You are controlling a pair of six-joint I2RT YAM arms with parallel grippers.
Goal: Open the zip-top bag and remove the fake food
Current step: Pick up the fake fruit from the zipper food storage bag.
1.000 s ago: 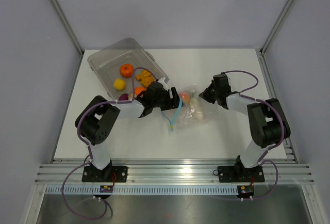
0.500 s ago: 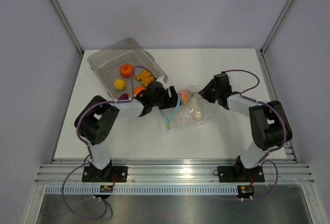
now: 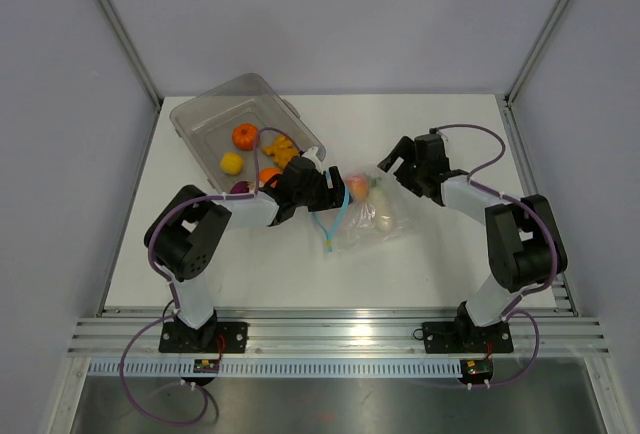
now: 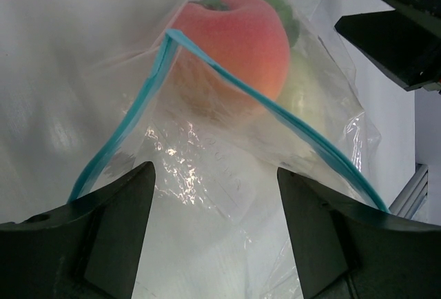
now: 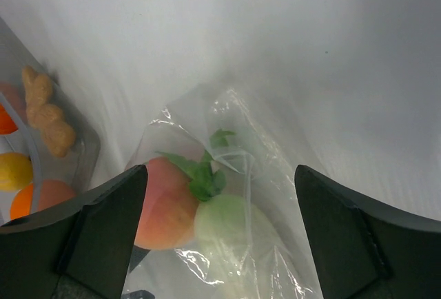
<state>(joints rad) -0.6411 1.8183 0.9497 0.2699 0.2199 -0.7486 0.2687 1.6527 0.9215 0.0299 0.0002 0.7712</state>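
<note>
Contents of table (image 3: 450, 254), listed left to right:

1. Clear tub (image 3: 200, 119), far left corner, set at an angle. Holds five toy foods: an orange pumpkin (image 3: 245, 136), a yellow piece (image 3: 232, 162), a knobbly orange piece (image 3: 283, 149), an orange ball (image 3: 270, 175) partly under the left arm, and a purple piece (image 3: 240, 188) at the near wall.

2. Left gripper (image 3: 338, 194), low over the table just right of the tub. Jaws stand apart and clamp nothing. Its wrist view shows the bag's film and mouth lying between the two fingers.

3. Zip-top bag (image 3: 372, 226), centre of the table, flat between the two grippers. The blue zip strip (image 4: 275, 109) forms its left edge, facing the left gripper. The two sides of the strip appear parted into a wedge, so the mouth is judged open. The long axis runs roughly left to right, mouth to closed end.

4. Peach (image 3: 357, 188), inside the bag, just behind the strip and directly ahead of the left gripper.

5. White vegetable (image 3: 383, 216), inside the bag, touching the peach on its right and deeper in.

6. Right gripper (image 3: 392, 157), above the bag's far right corner. Jaws spread wide, grasping nothing.

Key relation: the mouth faces left, so the left arm is nearer the opening and the peach; the right is nearer the closed end
</note>
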